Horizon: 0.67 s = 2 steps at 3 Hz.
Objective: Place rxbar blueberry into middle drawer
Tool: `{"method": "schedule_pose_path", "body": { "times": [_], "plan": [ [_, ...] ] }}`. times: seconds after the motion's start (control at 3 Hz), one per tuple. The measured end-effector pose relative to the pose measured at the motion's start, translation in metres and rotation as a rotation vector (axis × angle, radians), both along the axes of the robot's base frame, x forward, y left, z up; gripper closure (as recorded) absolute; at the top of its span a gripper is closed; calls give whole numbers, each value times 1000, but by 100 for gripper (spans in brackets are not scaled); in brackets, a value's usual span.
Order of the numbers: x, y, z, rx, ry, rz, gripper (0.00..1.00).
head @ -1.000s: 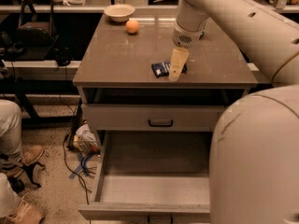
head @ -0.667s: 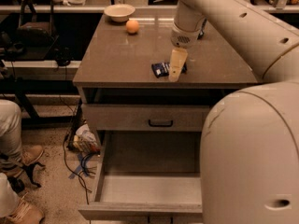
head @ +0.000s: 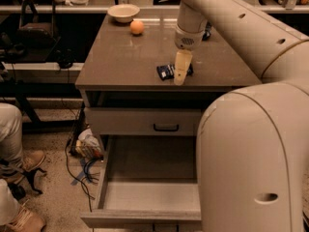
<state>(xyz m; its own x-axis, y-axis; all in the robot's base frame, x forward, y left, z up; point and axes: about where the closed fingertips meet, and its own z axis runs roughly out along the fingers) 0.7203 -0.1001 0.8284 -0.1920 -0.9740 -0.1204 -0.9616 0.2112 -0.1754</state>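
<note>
The rxbar blueberry [head: 165, 71], a flat dark blue bar, lies on the brown cabinet top [head: 125, 57] near its front edge. My gripper [head: 180, 69] hangs straight down from the pale arm and sits right at the bar's right end, covering part of it. The middle drawer [head: 103, 179] is pulled out below, with a pale bare floor and low side walls. My arm's large body hides the drawer's right part.
A white bowl [head: 123, 12] and an orange [head: 137, 27] sit at the back of the cabinet top. The top drawer [head: 166, 127] is shut, with a black handle. A person's legs and shoes [head: 17, 163] and floor cables [head: 84, 170] lie to the left.
The gripper has dropped slightly lower at the bar's right end. The arm's body fills more of the right side. The bar has not moved.
</note>
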Motion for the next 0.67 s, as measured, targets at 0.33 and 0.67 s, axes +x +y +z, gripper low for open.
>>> {"method": "schedule_pose_path", "body": {
  "times": [0.33,0.67],
  "plan": [
    [0,0,-3,-5,16,3,0],
    [0,1,-6,-3,29,5,15]
  ]
}}
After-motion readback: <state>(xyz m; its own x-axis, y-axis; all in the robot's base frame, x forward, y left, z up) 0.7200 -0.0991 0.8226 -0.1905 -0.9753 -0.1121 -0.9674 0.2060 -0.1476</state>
